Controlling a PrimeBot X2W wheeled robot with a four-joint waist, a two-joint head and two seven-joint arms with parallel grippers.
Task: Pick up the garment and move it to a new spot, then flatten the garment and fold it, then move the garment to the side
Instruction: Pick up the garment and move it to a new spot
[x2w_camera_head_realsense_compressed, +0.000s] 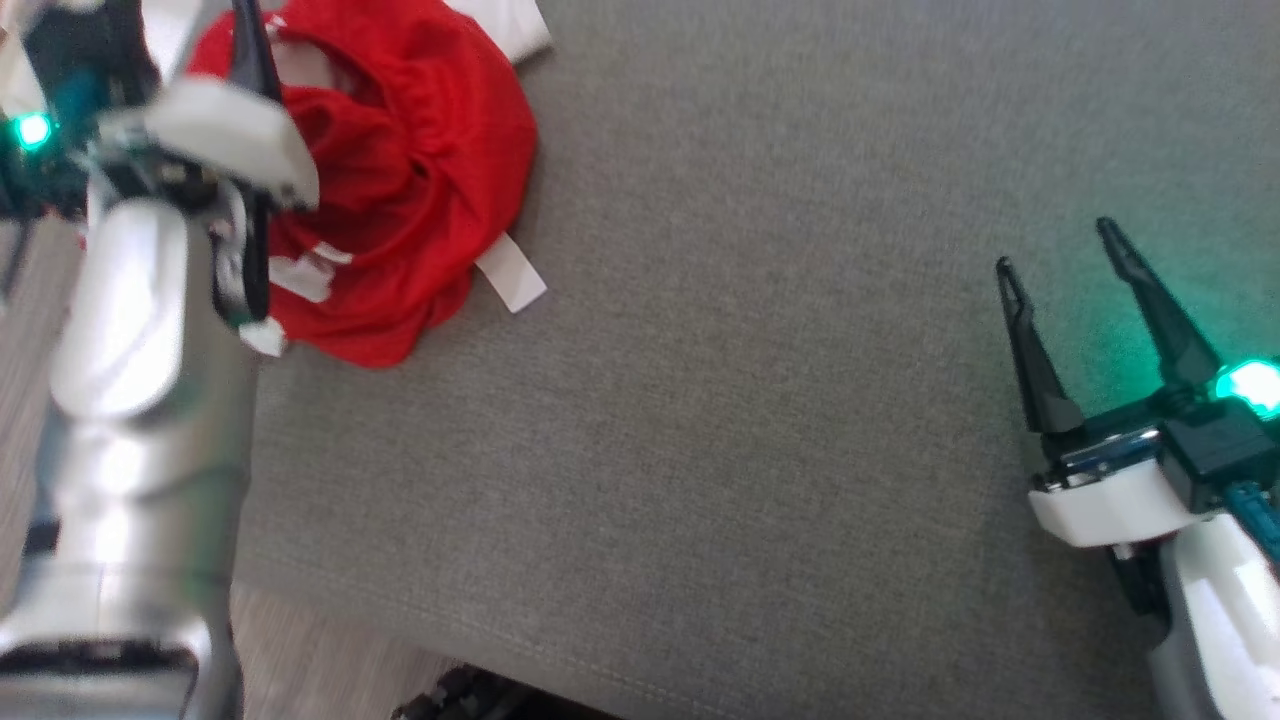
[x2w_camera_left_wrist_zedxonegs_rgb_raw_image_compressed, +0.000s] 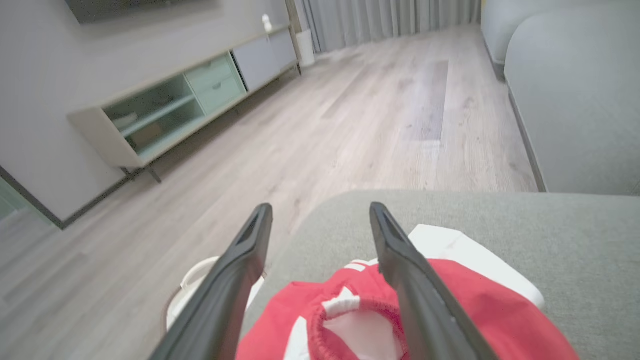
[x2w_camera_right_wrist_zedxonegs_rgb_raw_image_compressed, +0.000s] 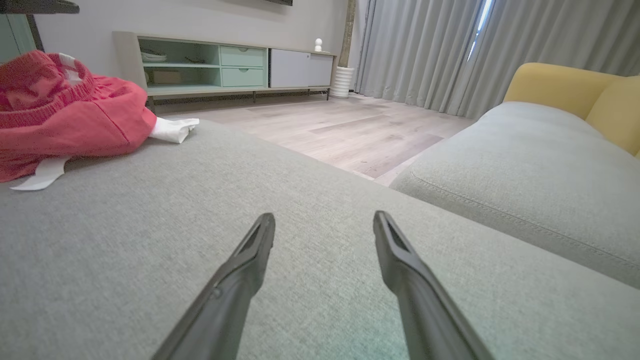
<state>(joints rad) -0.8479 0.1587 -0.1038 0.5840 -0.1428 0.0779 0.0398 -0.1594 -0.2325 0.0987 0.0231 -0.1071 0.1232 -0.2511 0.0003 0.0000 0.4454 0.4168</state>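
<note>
Garment count: 1 red garment (x2w_camera_head_realsense_compressed: 420, 170) with white trim, crumpled in a heap, its gathered elastic opening facing up.
Garment place: on the grey seat cushion (x2w_camera_head_realsense_compressed: 760, 420), at the far left corner in the head view, close to the edge above the wood floor (x2w_camera_left_wrist_zedxonegs_rgb_raw_image_compressed: 360, 120).
White parts: 1 flat white strip (x2w_camera_head_realsense_compressed: 512, 280) pokes out at the near side of the heap, and 1 wider white fold (x2w_camera_head_realsense_compressed: 515, 25) shows at the far side.
Writing: the white patches on the red cloth are too blurred to tell whether they carry print.
Gripper count: 2, each with 2 long dark fingers.
Left side: the left gripper (x2w_camera_left_wrist_zedxonegs_rgb_raw_image_compressed: 320, 207) has its fingers spread wide with nothing between them.
Left arm pose: the pale forearm runs up the left edge of the head view, with the gripper over the left part of the heap. In the left wrist view 1 finger crosses in front of the elastic opening (whether it touches the cloth cannot be told).
Right side: the right gripper (x2w_camera_head_realsense_compressed: 1054, 245) has its fingers spread wide and is empty.
Right arm pose: low right in the head view, fingers pointing up and slightly left over bare cushion, well apart from the garment.
Green lights (x2w_camera_head_realsense_compressed: 1250, 385): 2, 1 by each gripper.
Room: 1 low cabinet (x2w_camera_right_wrist_zedxonegs_rgb_raw_image_compressed: 225, 60) with 2 drawers, grey curtains (x2w_camera_right_wrist_zedxonegs_rgb_raw_image_compressed: 420, 50), 1 second grey cushion (x2w_camera_right_wrist_zedxonegs_rgb_raw_image_compressed: 525, 165) and 1 yellow cushion (x2w_camera_right_wrist_zedxonegs_rgb_raw_image_compressed: 565, 82).
</note>
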